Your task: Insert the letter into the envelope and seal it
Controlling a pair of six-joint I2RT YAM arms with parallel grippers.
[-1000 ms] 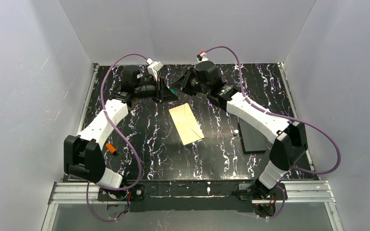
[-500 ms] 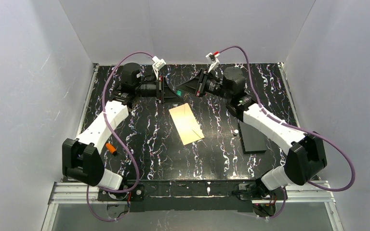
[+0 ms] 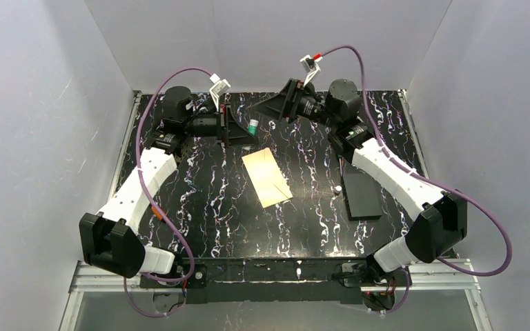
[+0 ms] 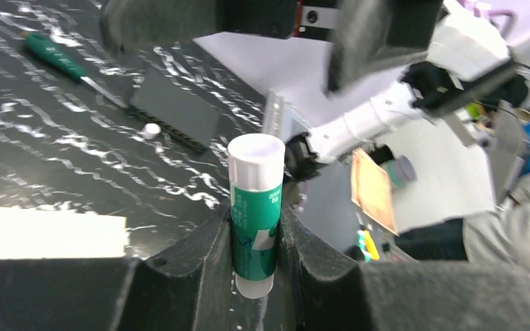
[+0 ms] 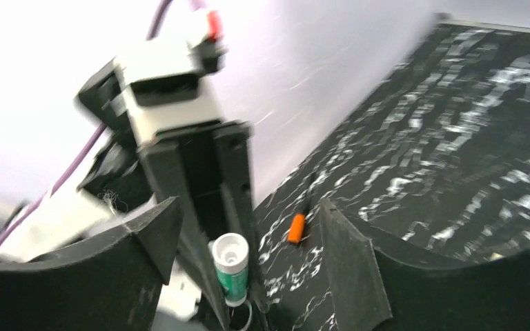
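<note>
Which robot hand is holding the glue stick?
The left gripper, shut on the green glue stick. The right gripper is open and holds nothing.

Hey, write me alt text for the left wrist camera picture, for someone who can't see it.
A green glue stick with a white top stands clamped in the left gripper, close to the camera. Behind it on the black marbled table lie a green-handled tool, a dark flat slab and a small white cap.
</note>
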